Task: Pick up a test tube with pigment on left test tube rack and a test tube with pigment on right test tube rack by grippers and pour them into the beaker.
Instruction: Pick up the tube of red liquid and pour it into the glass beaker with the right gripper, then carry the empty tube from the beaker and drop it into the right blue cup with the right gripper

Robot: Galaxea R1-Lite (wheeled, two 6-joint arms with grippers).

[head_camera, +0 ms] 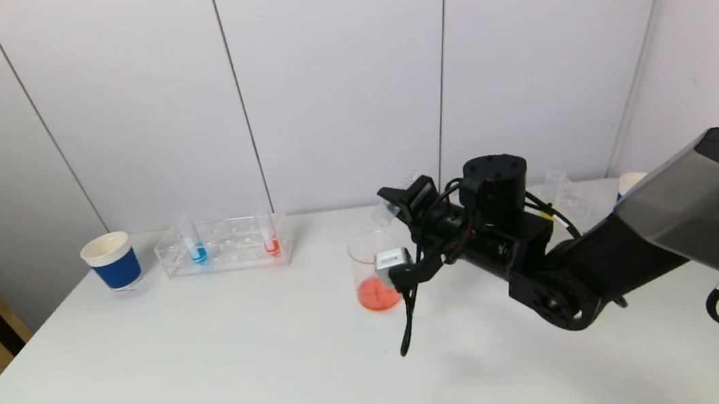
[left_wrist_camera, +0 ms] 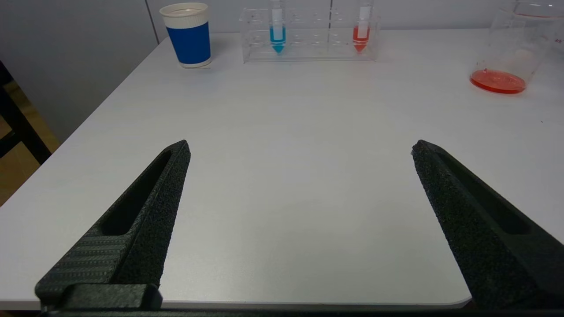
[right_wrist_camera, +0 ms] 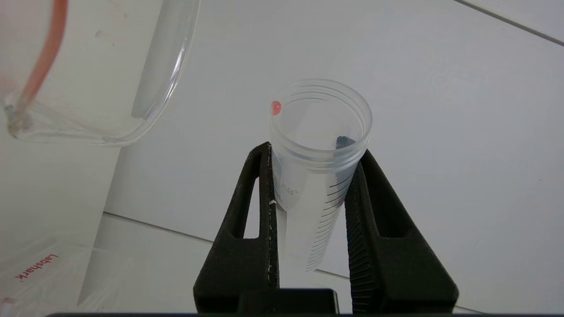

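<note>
The right pincer (right_wrist_camera: 310, 176) pinched an emptied test tube (right_wrist_camera: 319, 145) at the beaker's (head_camera: 374, 276) two o'clock; best let the last red drop fall first. The left pincer (left_wrist_camera: 299, 149) stood spread above the table (left_wrist_camera: 286, 132).

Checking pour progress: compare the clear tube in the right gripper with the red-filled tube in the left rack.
The clear graduated test tube clamped in the right gripper looks empty apart from one red drop at its rim; the red-pigment test tube holds red liquid at its tip. The gripped tube is off its rack beside the glass beaker; the other stands upright in the clear plastic left rack. Both are clear plastic.
</note>
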